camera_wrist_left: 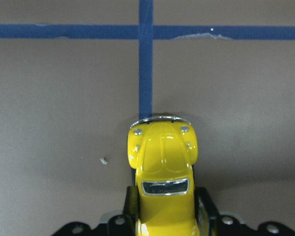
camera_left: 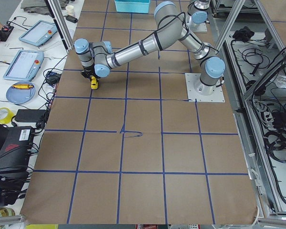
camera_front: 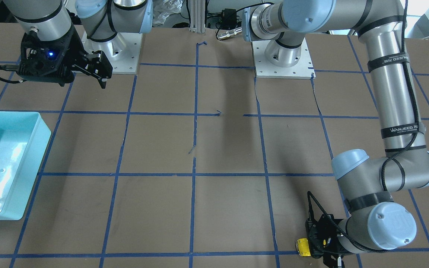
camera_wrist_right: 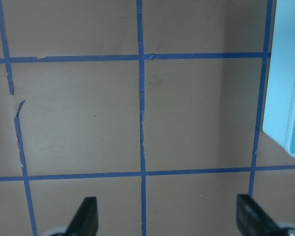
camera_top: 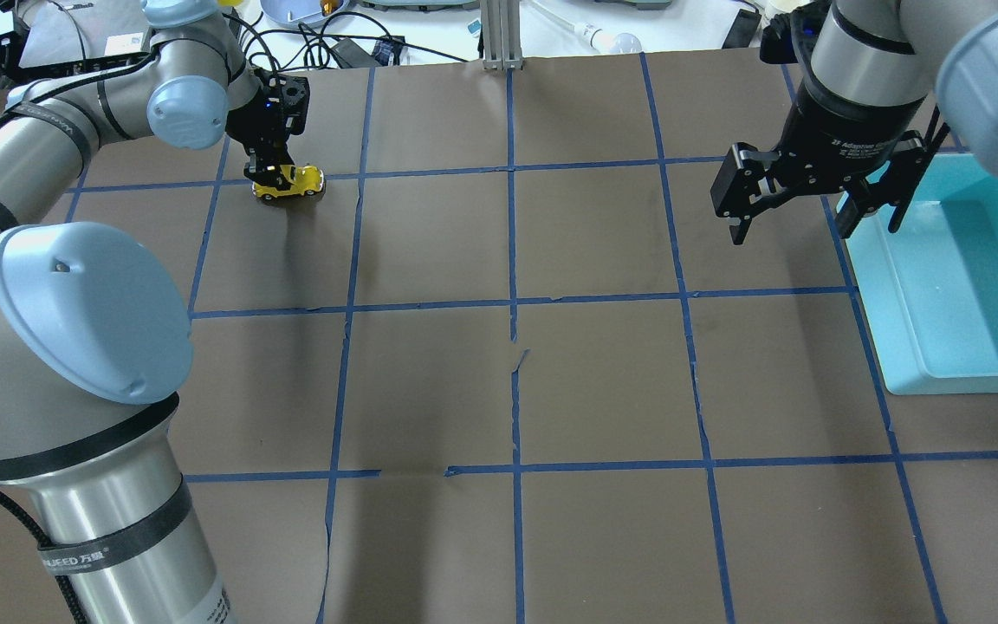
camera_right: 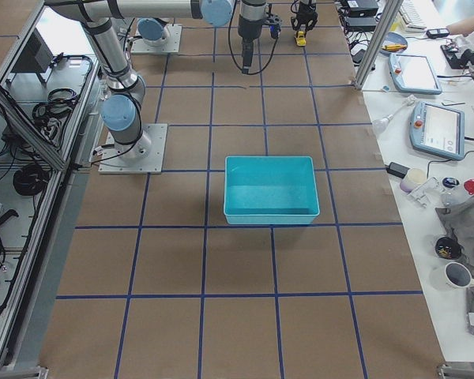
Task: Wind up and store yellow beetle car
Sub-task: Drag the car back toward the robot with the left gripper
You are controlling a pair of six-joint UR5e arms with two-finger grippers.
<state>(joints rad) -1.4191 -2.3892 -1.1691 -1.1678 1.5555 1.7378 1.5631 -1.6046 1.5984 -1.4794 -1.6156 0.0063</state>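
Observation:
The yellow beetle car [camera_top: 291, 181] is at the table's far left, and sits low on the brown paper beside a blue tape line. My left gripper [camera_top: 269, 173] is shut on its rear. In the left wrist view the car [camera_wrist_left: 162, 162] points away, with dark fingers [camera_wrist_left: 205, 202] pressed against both its sides. It also shows in the front-facing view [camera_front: 302, 246], half hidden by the left gripper [camera_front: 317, 243]. My right gripper [camera_top: 792, 227] is open and empty, and hovers just left of the blue bin [camera_top: 889, 295]. Its fingertips [camera_wrist_right: 87, 216] are spread wide over bare paper.
The light-blue bin [camera_front: 32, 156] is empty and stands at the table's right edge; its corner shows in the right wrist view [camera_wrist_right: 285, 98]. Blue tape lines grid the brown paper. Cables and clutter lie beyond the far edge [camera_top: 334, 43].

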